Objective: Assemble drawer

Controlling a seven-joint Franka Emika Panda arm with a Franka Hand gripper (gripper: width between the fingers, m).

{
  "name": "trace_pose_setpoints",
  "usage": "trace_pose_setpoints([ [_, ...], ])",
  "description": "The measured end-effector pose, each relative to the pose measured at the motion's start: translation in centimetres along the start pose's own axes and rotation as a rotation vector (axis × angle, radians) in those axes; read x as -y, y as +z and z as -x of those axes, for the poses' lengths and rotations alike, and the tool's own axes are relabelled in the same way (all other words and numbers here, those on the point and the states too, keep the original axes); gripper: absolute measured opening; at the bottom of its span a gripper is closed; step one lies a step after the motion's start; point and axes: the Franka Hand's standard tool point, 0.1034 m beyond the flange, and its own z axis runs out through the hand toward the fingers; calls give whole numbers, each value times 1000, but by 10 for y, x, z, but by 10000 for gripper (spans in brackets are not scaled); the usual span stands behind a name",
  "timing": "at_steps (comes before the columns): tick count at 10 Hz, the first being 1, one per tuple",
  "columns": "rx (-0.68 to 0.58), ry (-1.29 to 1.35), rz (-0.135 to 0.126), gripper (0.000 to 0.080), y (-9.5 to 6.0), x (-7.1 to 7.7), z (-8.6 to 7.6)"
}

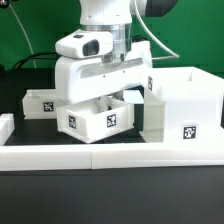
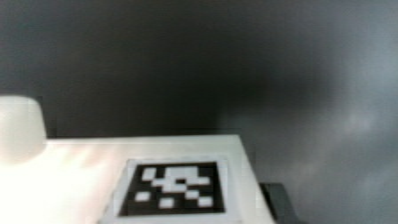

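The claw reaches down into the middle tray; whether it grips, I cannot tell. A second tray sits at the exterior view's left and the tall box at its right, each marked with black-and-white square tags.

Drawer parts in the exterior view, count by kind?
Trays: 2
Box: 1
Total: 3
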Motion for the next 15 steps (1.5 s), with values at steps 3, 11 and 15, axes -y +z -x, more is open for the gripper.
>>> trace_pose_setpoints([
  [3, 16, -256, -3, 41, 3, -9, 7],
  [11, 67, -800, 11, 42, 6, -24, 8],
  [15, 89, -919, 4, 42, 6, -26, 8],
])
